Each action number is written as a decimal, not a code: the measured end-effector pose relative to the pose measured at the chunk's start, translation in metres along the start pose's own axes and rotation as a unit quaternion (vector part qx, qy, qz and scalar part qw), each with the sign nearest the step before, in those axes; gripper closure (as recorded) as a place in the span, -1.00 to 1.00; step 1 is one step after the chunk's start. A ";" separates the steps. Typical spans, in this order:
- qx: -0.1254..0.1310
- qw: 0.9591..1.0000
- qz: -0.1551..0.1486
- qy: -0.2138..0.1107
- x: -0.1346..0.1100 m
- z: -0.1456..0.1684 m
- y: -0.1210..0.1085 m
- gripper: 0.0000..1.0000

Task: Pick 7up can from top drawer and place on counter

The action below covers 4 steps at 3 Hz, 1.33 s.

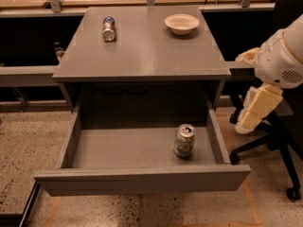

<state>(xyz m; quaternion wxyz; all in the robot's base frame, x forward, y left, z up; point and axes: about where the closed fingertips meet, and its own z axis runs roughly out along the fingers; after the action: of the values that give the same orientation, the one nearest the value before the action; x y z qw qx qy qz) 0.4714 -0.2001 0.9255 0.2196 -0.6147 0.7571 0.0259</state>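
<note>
The 7up can (184,140) stands upright in the open top drawer (128,148), near its right wall and towards the front. The drawer is pulled fully out below the counter (142,46). My gripper (253,111) hangs on the white arm at the right, outside the drawer's right wall and level with the cabinet side, well apart from the can. It holds nothing that I can see.
A blue-and-red-labelled silver can (109,28) lies at the counter's back left. A white bowl (182,23) sits at the back right. A black office chair (279,141) stands on the floor at the right behind my arm. Lower grey ledges (28,72) run off both sides.
</note>
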 end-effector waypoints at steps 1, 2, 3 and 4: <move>0.002 1.000 -0.001 -0.001 -0.002 0.001 -0.001 -1.00; 0.003 0.999 0.032 -0.015 0.007 0.007 0.002 -1.00; 0.004 0.998 0.051 -0.044 0.004 0.038 -0.002 -1.00; -0.004 0.995 0.055 -0.084 -0.005 0.075 -0.015 -1.00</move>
<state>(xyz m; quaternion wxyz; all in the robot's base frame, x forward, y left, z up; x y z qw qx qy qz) 0.5090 -0.1756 0.8629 0.2780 -0.5687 0.7686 0.0930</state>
